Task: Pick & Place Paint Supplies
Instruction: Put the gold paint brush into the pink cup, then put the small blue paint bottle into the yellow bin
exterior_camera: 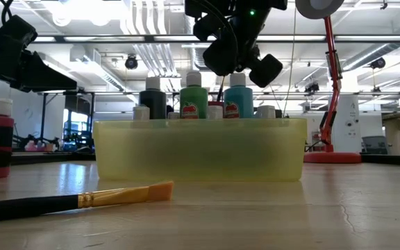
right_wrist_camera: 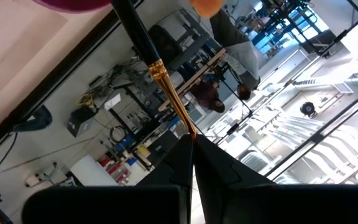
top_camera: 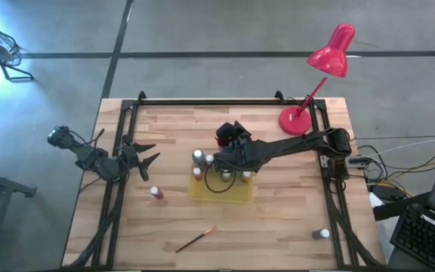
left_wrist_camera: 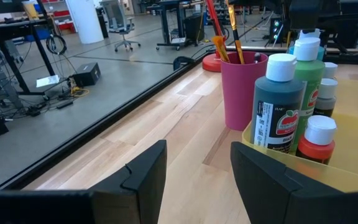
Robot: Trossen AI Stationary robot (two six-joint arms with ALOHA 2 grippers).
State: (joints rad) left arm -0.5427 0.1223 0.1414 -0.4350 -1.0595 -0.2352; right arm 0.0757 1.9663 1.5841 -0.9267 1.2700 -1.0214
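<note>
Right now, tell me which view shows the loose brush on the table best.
The low view: the brush lies close and sharp, with its dark handle, gold ferrule and orange bristles plain. The high view shows it only as a thin stick. Neither wrist view shows it.

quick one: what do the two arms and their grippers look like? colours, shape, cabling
Both arms are black, slim and jointed. The left gripper ends in two splayed, flat, angular matte-black fingers. The right gripper has two dark tapered fingers. A black cable loops below the right arm. No markings visible.
</note>
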